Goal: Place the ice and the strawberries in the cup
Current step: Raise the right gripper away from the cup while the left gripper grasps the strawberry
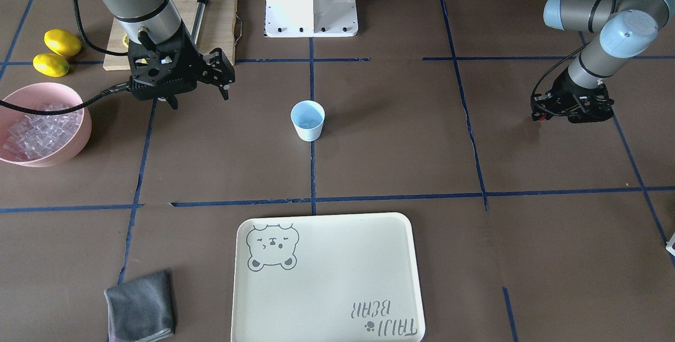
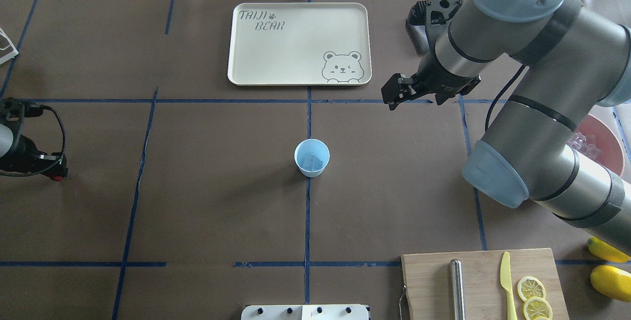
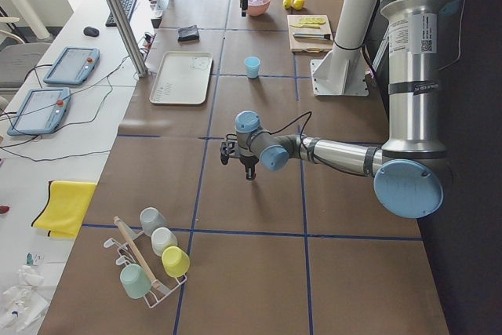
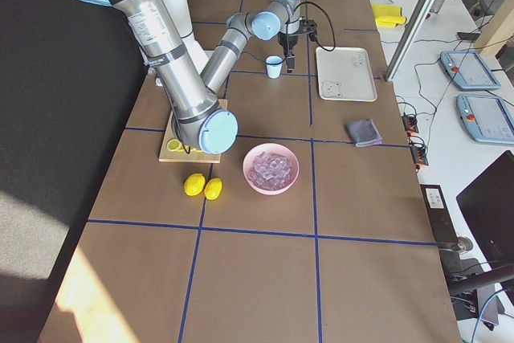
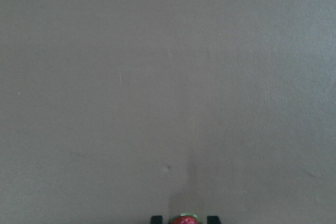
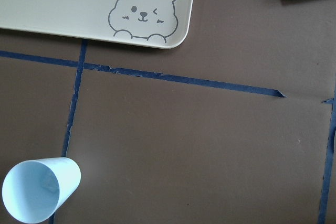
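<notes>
The pale blue cup [image 1: 307, 119] stands upright at the table's middle, and the overhead view shows a few clear ice cubes [image 2: 313, 162] in it. More ice [image 1: 37, 131] fills the pink bowl [image 1: 79, 144]. My left gripper [image 1: 543, 115] hangs low over bare table far from the cup, shut on the small red strawberry [image 5: 185, 220], also seen in the overhead view [image 2: 58, 178]. My right gripper [image 1: 224, 81] hovers between bowl and cup, looks open and holds nothing. The cup sits at the lower left of the right wrist view [image 6: 39, 190].
A cream bear tray [image 1: 327, 279] lies beyond the cup. A wooden board [image 2: 483, 280] holds a yellow knife [image 2: 507, 280], a steel rod [image 2: 457, 288] and lemon slices [image 2: 531, 288]. Two lemons [image 1: 55, 52] lie by the bowl, and a grey cloth [image 1: 141, 308] beside the tray.
</notes>
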Controlling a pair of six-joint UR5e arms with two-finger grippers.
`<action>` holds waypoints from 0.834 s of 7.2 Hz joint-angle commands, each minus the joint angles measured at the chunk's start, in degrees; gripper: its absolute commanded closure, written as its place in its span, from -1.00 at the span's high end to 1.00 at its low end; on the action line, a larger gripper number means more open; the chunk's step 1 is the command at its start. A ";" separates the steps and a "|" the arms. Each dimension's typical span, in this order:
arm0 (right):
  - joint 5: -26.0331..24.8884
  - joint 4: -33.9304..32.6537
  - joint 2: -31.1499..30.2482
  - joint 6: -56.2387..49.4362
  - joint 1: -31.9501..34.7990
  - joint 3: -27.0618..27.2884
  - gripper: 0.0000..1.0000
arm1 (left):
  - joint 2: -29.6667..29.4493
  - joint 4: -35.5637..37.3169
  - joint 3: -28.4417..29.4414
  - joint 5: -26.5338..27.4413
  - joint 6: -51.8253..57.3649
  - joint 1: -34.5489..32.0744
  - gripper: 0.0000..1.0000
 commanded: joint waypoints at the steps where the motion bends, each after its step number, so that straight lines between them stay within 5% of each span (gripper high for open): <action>1: 0.53 -0.20 -1.45 -1.28 1.94 1.16 0.99 | 1.68 3.36 -6.04 -2.35 0.10 -0.28 -1.00; 3: 4.21 -3.09 -6.53 -12.75 7.20 3.53 0.99 | -0.07 14.67 -14.38 -3.34 0.02 -0.37 -1.00; 6: 4.49 -3.36 -12.87 -31.89 16.95 0.31 0.99 | -19.51 34.72 -18.56 -3.25 -9.59 0.32 -1.00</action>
